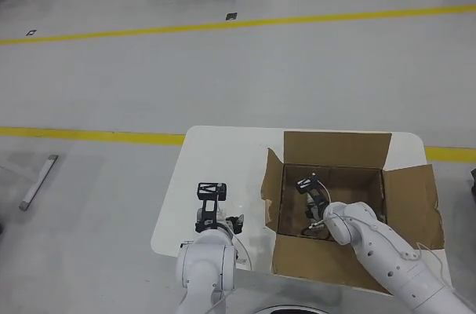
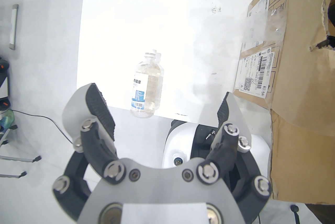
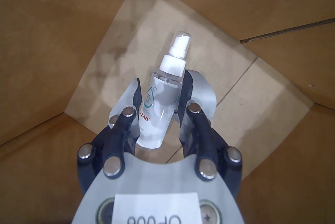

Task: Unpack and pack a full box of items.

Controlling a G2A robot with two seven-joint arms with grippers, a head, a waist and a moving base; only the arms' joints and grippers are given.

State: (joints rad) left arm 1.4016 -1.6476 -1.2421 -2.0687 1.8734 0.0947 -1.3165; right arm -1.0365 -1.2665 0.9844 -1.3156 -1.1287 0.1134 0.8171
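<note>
An open cardboard box (image 1: 336, 148) stands on the right half of the white table (image 1: 222, 157). My right gripper (image 3: 162, 80) is down inside it, shut on a small clear spray bottle (image 3: 167, 73) with a white nozzle, just above the box floor (image 3: 235, 104). In the top view the right gripper (image 1: 307, 187) is at the box's left inner side. My left gripper (image 2: 159, 94) hangs open and empty over the table's near edge, left of the box (image 2: 288, 52). Beyond its fingers a clear labelled bottle (image 2: 146, 84) lies on its side at that edge. The left gripper (image 1: 212, 191) also appears from above.
The box flaps (image 1: 410, 200) are folded outward on all sides. No other item lies on the box floor around the spray bottle. Bare tabletop (image 2: 157, 0) stretches beyond the clear bottle. A metal stand (image 1: 38, 180) lies on the floor to the left.
</note>
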